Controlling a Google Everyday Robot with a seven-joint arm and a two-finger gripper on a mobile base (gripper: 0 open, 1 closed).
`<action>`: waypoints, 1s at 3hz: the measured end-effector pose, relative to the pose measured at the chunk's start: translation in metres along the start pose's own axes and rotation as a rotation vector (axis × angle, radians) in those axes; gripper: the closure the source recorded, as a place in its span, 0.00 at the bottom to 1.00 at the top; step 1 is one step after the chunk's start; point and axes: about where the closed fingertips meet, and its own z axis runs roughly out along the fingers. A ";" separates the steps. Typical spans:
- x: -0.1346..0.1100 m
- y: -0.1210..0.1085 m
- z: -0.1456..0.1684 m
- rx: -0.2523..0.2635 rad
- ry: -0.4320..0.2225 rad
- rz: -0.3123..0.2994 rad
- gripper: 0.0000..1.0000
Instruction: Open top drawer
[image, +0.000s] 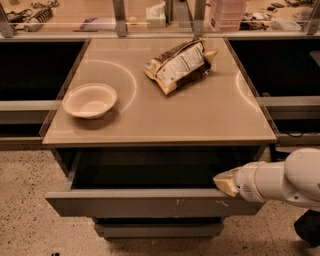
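Pincer (226, 182) at right top edge of top drawer (150, 204), drawer pulled out; grip state unclear.

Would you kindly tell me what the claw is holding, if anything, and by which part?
Cannot be told: the claw sits at the upper right edge of the top drawer, but any grip is hidden.

My gripper (226, 183), white with a yellowish tip, sits at the right rim of the grey top drawer (140, 205); up-left, a cream bowl (90, 102).
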 end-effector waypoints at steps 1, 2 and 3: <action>0.017 0.017 -0.009 -0.064 0.062 0.075 1.00; 0.026 0.029 -0.017 -0.116 0.082 0.133 1.00; 0.031 0.036 -0.024 -0.141 0.080 0.172 1.00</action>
